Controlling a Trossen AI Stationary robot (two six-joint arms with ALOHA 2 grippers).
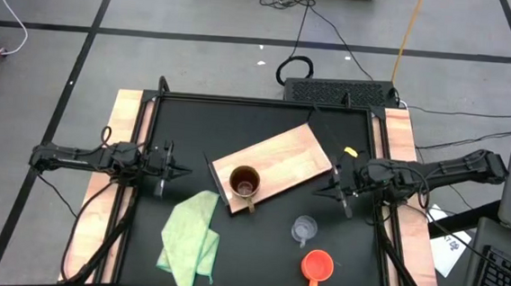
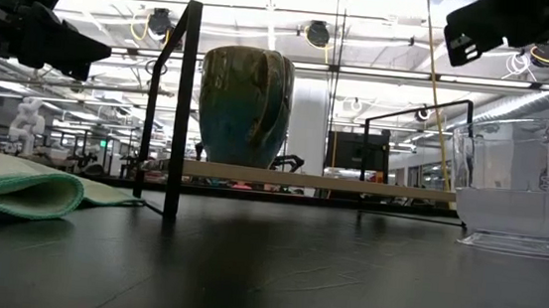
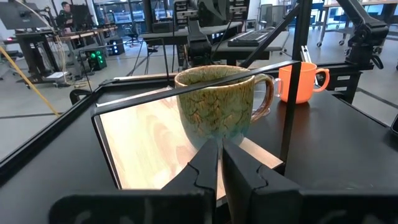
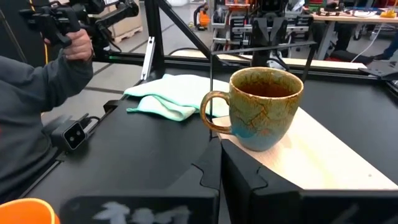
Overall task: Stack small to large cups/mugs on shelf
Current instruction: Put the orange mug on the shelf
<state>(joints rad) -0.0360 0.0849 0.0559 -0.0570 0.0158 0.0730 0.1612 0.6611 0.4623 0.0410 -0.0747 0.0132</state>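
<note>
While the brown mug (image 1: pixel 244 184) already stands upright on the near corner of the shelf (image 1: pixel 281 163), its handle hanging over the board's edge, the other two vessels wait on the bare worktop (image 1: pixel 257 251): the clear glass cup (image 1: pixel 303 229) just off the shelf's near side, and the orange-red mug (image 1: pixel 317 265) a little beyond it toward the front edge. Both arms hover above the worktop at the sides. The left end effector (image 1: pixel 171 167) has its fingers pressed together and holds nothing; the right end effector (image 1: pixel 341 187) is likewise closed and empty. Judging by the layout, the next step is to move the orange-red mug to the shelf, and the right arm sits nearer. It should open its fingers wide, come down over the rim opposite the handle, and lower the mug straight onto the shelf so it doesn't tip. A green cloth (image 1: pixel 189 236) lies clear of this path
</note>
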